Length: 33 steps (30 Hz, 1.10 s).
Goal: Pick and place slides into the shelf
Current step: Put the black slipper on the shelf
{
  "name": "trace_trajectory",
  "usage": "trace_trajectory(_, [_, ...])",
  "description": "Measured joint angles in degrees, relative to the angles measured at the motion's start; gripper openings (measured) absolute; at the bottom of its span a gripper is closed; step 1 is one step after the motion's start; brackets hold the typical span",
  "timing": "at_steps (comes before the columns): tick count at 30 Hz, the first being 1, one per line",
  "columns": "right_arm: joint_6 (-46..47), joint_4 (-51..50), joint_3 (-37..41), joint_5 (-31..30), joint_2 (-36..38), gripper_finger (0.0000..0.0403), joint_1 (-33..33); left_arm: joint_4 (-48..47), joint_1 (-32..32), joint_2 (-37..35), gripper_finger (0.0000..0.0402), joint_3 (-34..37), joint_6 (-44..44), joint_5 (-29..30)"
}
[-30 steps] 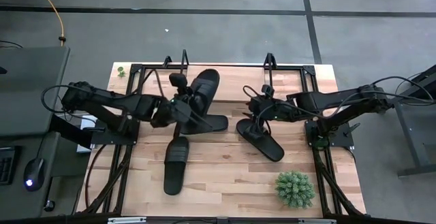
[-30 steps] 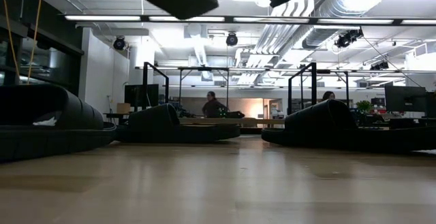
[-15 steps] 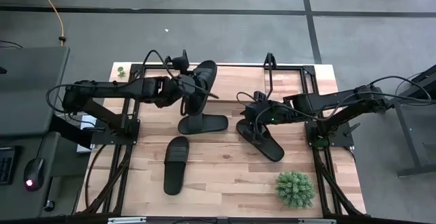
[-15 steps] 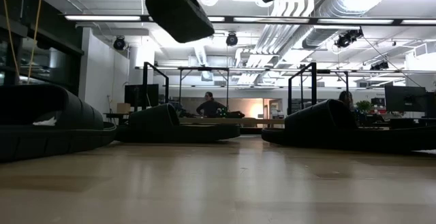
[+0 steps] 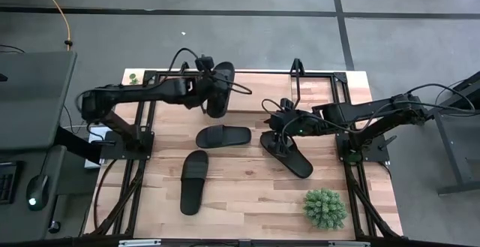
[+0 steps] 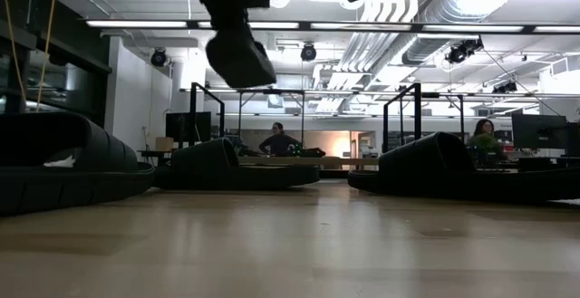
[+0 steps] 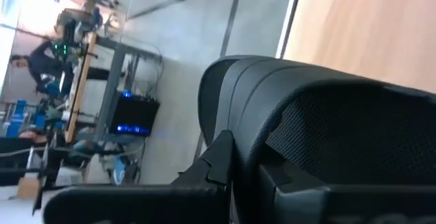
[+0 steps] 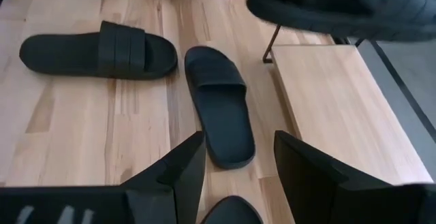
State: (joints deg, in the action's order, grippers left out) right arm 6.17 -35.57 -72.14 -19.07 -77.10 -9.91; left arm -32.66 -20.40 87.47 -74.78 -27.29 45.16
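Note:
My left gripper [image 5: 205, 82] is shut on one black slide [image 5: 220, 89] and holds it in the air over the left half of the shelf [image 5: 259, 100], a light board with black uprights along the table's far side. The low view shows this slide [image 6: 238, 53] high up and tilted. Three more slides lie flat on their soles on the table: one at the middle [image 5: 223, 136], one near left [image 5: 194, 181], one at the right [image 5: 286, 153]. My right gripper [image 5: 279, 128] hovers open above the far end of the right slide [image 8: 228, 212]. My left gripper grips the slide at its side by the wide strap [image 7: 272, 115], coming from the table's left and slanting down. One finger [image 7: 219, 157] lies against the strap's outer edge; the other reaches into the strap's opening. The slide is lifted clear and tilted above the shelf board.
A small green plant [image 5: 325, 207] stands at the near right corner. Black shelf uprights [image 5: 297, 68] rise at the far side. Bare wood lies between the three resting slides. People sit in the room beyond the table [image 6: 275, 141].
My left gripper has carried the slide from over the table's middle toward the far edge, above the shelf, and swung it so that it lies more near-to-far. The middle slide beneath it now shows whole. My right gripper has stayed in place, open.

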Motion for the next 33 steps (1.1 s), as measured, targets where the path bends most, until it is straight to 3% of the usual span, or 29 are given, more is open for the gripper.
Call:
trace_trajectory(15, [0.0,0.2,0.0,-0.1,0.0,0.0165,0.0,0.1,-8.6,8.0,0.0016,0.0,-0.8,-2.9])
trace_trajectory(33, [0.0,0.2,0.0,0.0,0.0,0.0165,0.0,3.4,-13.8,9.3,0.0016,0.4,-0.9,-10.6])
